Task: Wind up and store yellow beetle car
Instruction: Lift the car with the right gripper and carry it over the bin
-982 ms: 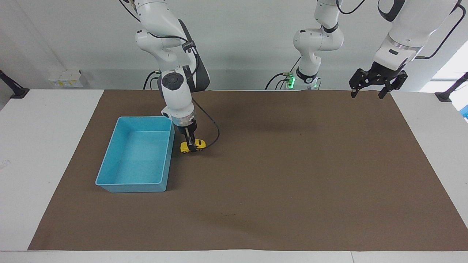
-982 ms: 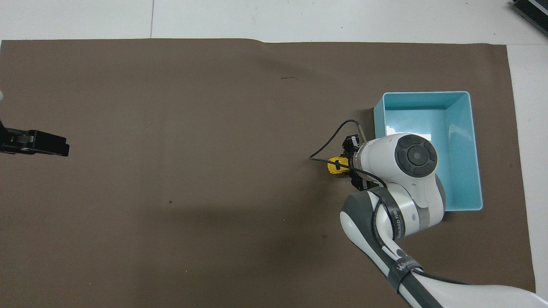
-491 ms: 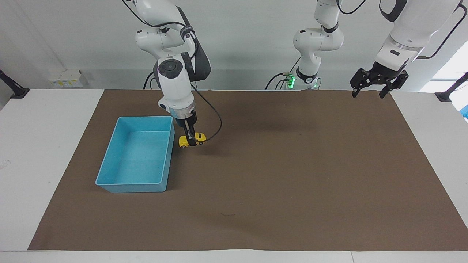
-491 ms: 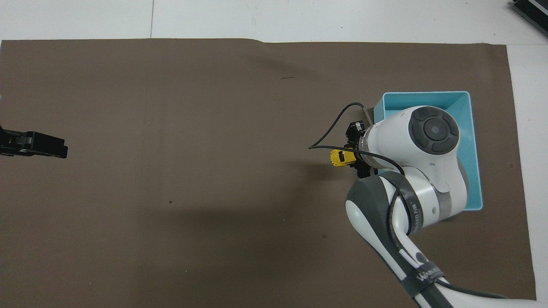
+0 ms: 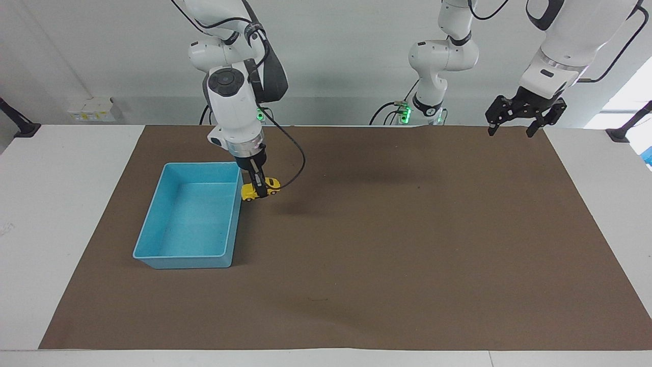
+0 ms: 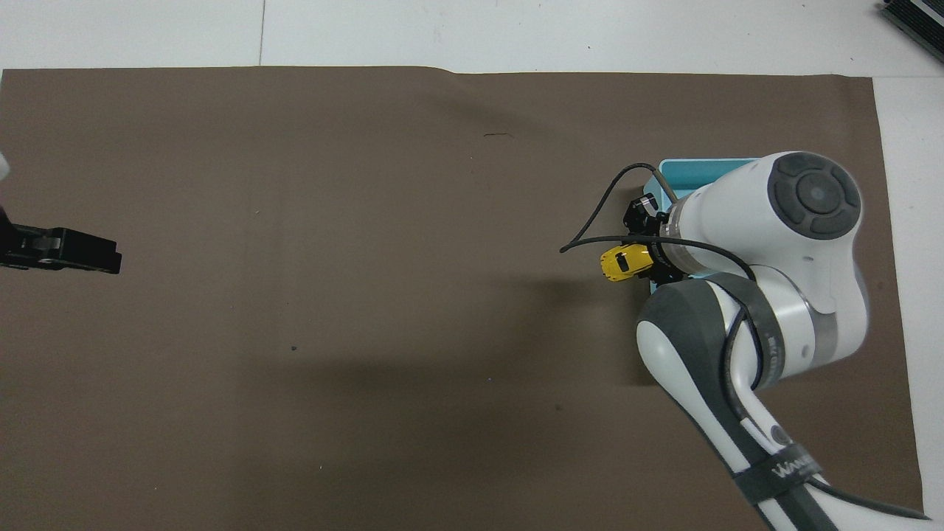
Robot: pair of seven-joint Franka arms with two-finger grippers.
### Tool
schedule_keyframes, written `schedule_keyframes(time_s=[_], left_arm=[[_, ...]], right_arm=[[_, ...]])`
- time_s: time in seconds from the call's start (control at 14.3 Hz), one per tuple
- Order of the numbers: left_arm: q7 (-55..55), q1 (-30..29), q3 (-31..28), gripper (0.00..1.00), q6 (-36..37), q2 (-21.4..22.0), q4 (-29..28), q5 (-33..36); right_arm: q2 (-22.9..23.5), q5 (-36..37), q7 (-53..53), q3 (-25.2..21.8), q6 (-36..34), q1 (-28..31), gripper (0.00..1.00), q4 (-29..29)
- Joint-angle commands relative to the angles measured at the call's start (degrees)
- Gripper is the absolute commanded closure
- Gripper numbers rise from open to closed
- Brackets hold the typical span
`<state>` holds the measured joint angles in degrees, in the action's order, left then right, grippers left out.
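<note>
The yellow beetle car (image 5: 260, 187) is held in my right gripper (image 5: 261, 191), which is shut on it from above. The car hangs a little above the brown mat, right beside the blue bin (image 5: 153, 224), next to the bin's long wall toward the left arm's end. In the overhead view the car (image 6: 624, 262) sticks out from under the right gripper (image 6: 643, 258), and the arm covers most of the bin (image 6: 693, 172). My left gripper (image 5: 511, 130) is open and empty, up in the air over the mat's left side; it also shows in the overhead view (image 6: 70, 251).
The brown mat (image 5: 407, 244) covers most of the white table. The blue bin has nothing in it. A black cable (image 5: 298, 163) loops from the right wrist beside the car.
My right gripper has lifted the yellow car off the mat and carried it toward the blue bin. The left arm has barely moved.
</note>
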<state>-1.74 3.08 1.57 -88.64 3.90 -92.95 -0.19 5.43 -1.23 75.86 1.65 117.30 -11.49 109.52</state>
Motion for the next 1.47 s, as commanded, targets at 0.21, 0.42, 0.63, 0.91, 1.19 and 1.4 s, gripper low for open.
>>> schedule_keyframes(time_s=[0.21, 0.42, 0.63, 0.91, 1.19, 1.4], left_arm=[[-0.64, -1.41, -0.08, 0.00, 1.72, 0.05, 0.75, 0.54], [-0.64, -1.76, -0.08, 0.00, 1.72, 0.05, 0.75, 0.54], [-0.64, -1.76, -0.08, 0.00, 1.72, 0.05, 0.75, 0.54], [-0.64, -1.76, -0.08, 0.00, 1.72, 0.05, 0.75, 0.54], [-0.64, -1.76, -0.08, 0.00, 1.72, 0.05, 0.75, 0.54], [-0.64, -1.76, -0.08, 0.00, 1.72, 0.05, 0.75, 0.54]], right_arm=[[-3.23, -0.44, -22.73, 0.20, -5.49, 7.26, 1.00, -0.80], [-3.49, -0.44, -35.92, 0.20, -7.78, 11.12, 1.00, -2.12], [-3.67, -0.44, -45.76, 0.11, -8.05, 14.64, 1.00, -1.86], [-4.46, 0.35, -60.10, -0.15, -7.35, 16.67, 1.00, -0.37], [-4.20, 2.63, -68.99, -0.15, -3.76, 16.85, 1.00, 2.70], [-3.06, 3.60, -73.65, -0.15, 1.86, 17.47, 1.00, 6.13]])
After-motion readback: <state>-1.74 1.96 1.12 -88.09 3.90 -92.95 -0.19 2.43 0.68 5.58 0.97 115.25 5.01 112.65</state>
